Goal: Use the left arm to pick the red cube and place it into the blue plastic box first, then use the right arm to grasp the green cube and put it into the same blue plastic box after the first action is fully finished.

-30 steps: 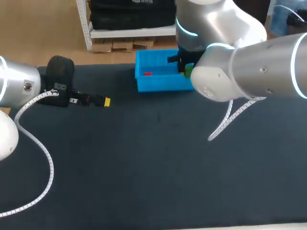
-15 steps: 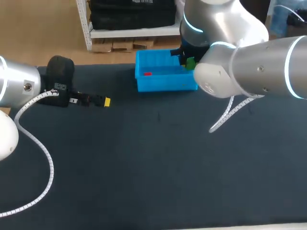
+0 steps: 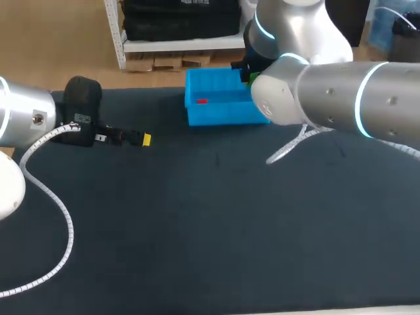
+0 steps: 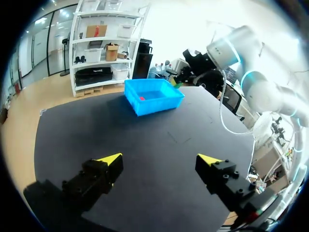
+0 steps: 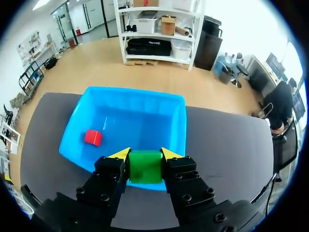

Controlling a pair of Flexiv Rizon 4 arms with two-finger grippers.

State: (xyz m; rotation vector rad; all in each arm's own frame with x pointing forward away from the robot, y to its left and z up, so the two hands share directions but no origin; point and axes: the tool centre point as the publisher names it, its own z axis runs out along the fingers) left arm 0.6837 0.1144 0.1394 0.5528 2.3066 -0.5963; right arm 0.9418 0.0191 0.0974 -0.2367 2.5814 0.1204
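Observation:
The blue plastic box (image 3: 223,117) stands at the table's back middle, and the red cube (image 3: 201,101) lies on its floor near the left wall. My right gripper (image 5: 145,153) is shut on the green cube (image 5: 145,166), holding it in the air over the box's near wall (image 5: 177,130), with the red cube (image 5: 92,137) ahead and off to one side. In the head view my right arm (image 3: 328,98) hides most of that gripper; a bit of the green cube (image 3: 252,77) shows by the box's right rear corner. My left gripper (image 4: 159,158) is open and empty, well above the table at the left (image 3: 141,139).
Dark mat (image 3: 210,223) covers the table, with broad bare room in front of the box. A white spiral cable (image 3: 289,147) hangs from my right arm just right of the box.
My right arm has swung back and to the left, carrying the green cube from the box's right side toward its rear right corner. The left arm has stayed put.

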